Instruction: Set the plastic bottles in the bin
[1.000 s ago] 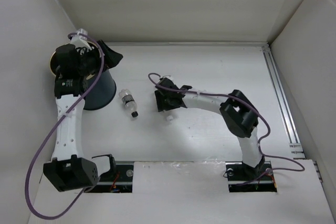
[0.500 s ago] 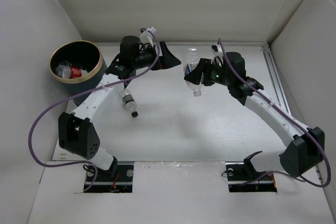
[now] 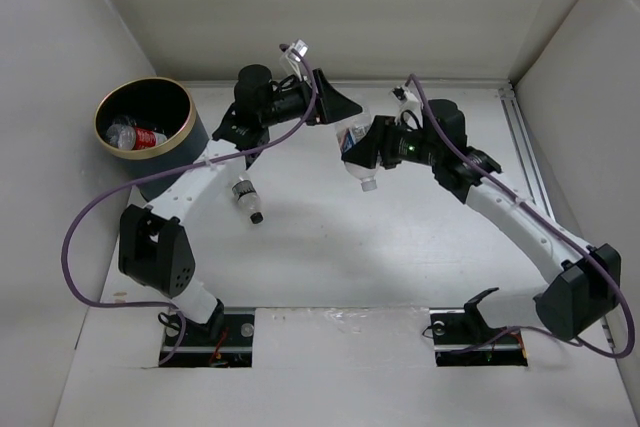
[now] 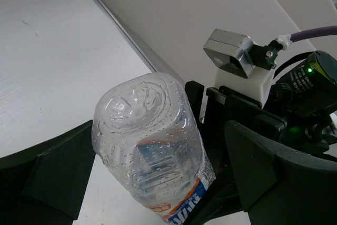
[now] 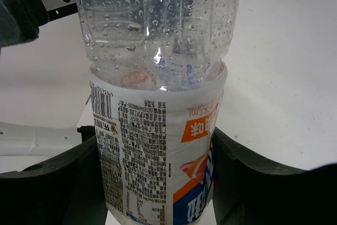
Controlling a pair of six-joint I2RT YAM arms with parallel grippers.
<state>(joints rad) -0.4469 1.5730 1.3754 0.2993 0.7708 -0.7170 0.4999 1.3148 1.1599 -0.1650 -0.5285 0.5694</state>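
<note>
Right now your right gripper (image 3: 372, 150) is clamped on a bottle (image 3: 358, 157) around its labelled waist. It holds the bottle in the air over the far middle of the table (image 3: 400, 267), white cap tilted down and toward you. Your left gripper (image 3: 345, 112) sits at the bottle's clear base with its fingers (image 4: 58, 177) spread wide, one on each side. The left wrist view shows a gap at one finger; you cannot tell whether the other touches.

A second bottle (image 3: 245, 197) lies on the table near the bin (image 3: 145, 151), dark cap toward you. The bin stands in the far left corner, dark with a gold rim. Inside it you can see a red-labelled bottle (image 3: 152, 137) with a clear one (image 3: 122, 134) beside it.

The table is plain matte white, closed in by white panels at left, back and right. A metal rail (image 3: 535, 187) runs along its right side, and purple cables (image 3: 75, 247) loop from both arms.
</note>
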